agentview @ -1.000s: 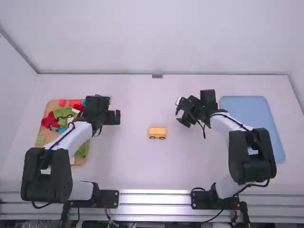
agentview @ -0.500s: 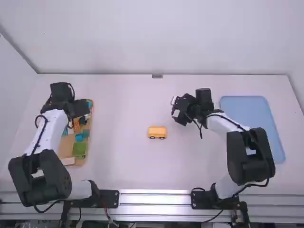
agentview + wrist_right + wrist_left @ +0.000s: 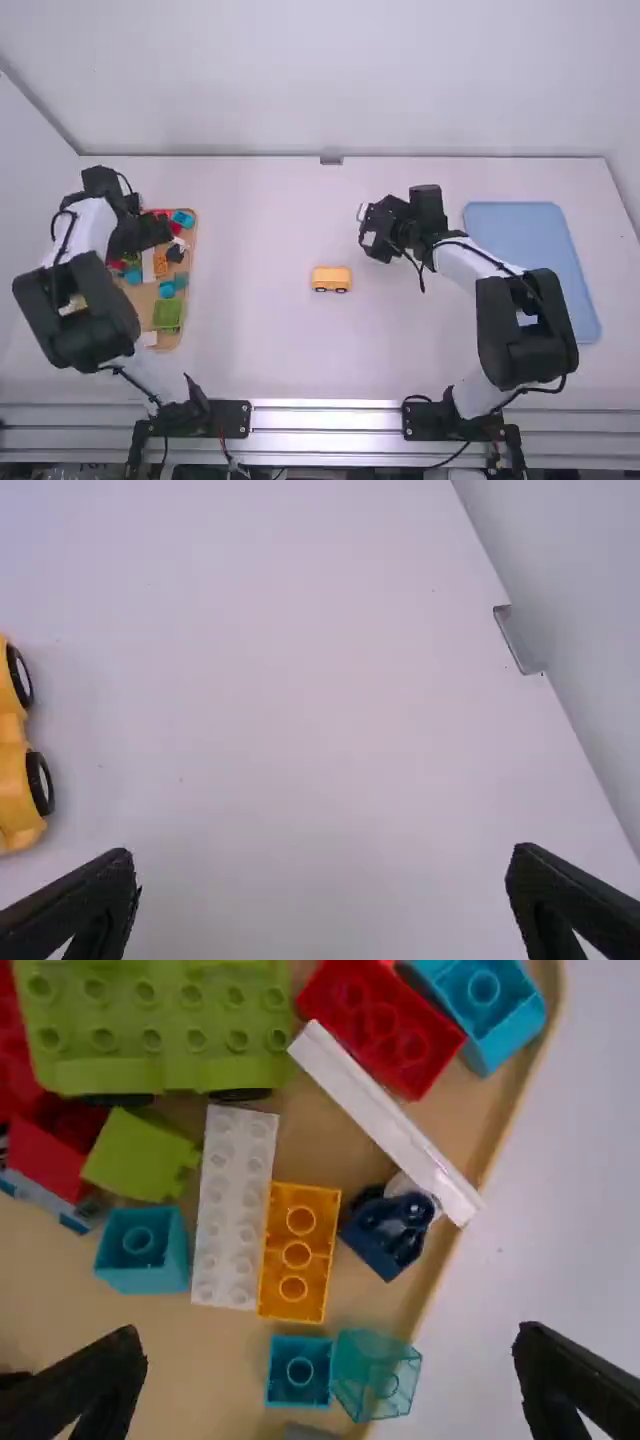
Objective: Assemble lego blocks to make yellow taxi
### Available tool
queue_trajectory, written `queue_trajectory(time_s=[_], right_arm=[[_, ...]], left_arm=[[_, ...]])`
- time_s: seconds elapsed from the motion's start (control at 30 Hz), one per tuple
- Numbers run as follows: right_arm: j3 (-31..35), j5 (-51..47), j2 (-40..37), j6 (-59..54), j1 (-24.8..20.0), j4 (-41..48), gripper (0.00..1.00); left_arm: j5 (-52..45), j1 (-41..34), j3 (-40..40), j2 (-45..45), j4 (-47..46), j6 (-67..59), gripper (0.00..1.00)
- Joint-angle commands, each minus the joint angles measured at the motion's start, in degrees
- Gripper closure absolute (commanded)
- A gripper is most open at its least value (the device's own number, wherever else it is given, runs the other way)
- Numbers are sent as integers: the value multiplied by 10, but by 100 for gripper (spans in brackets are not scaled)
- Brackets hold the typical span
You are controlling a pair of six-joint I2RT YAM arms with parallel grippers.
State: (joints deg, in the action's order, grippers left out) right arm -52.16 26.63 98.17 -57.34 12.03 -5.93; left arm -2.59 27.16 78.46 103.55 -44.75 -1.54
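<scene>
Yellow wheeled body (image 3: 331, 280) mid-table, between seven and eight o'clock from right gripper (image 3: 320, 865), jaws wide, empty. Left gripper (image 3: 330, 1345), also spread and empty, over block tray (image 3: 140, 300), nine o'clock. Orange block (image 3: 297, 1254) hollow side up, white brick (image 3: 233, 1210) alongside: descending finger could strike brick; unturned block may not seat.

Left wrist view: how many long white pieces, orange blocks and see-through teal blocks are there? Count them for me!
Long white pieces: 2
Orange block: 1
See-through teal block: 1
Total: 4
</scene>
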Motion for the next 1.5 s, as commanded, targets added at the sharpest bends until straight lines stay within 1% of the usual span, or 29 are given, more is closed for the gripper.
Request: queue_trajectory(time_s=[0.0,0.03,0.07,0.1,0.13,0.27,0.37,0.47,0.6,0.7,0.73,0.8,1.07,1.1,1.47], right_arm=[[-3,3,-11,5,0,2,1],[-3,3,-11,5,0,2,1],[-3,3,-11,5,0,3,1],[-3,3,-11,5,0,3,1],[-3,3,-11,5,0,2,2],[-3,3,-11,5,0,-1,1],[-3,3,-11,5,0,-3,2],[-3,3,-11,5,0,-3,2],[-3,3,-11,5,0,-3,1],[-3,3,-11,5,0,-3,1],[-3,3,-11,5,0,-3,1],[-3,5,-11,5,0,-3,1],[-3,5,-11,5,0,-1,1],[-3,5,-11,5,0,-2,1],[-3,5,-11,5,1,-1,1]], left_arm=[[5,2,22,30,-17,-19,9],[7,2,22,36,-17,-19,12],[7,2,21,46,-17,-22,20],[6,2,20,49,-17,-24,23],[5,2,18,56,-16,-30,28],[7,2,1,60,-9,-30,36],[11,3,-13,60,5,-29,37],[42,3,-31,60,25,-4,39],[41,1,-51,60,45,-4,40],[40,3,-65,60,66,-4,45],[35,2,-70,60,72,-4,49],[35,1,-78,60,83,-4,52],[35,-1,-103,60,123,-4,55],[35,-2,-106,60,129,-3,57],[23,-2,-116,60,144,7,60]])
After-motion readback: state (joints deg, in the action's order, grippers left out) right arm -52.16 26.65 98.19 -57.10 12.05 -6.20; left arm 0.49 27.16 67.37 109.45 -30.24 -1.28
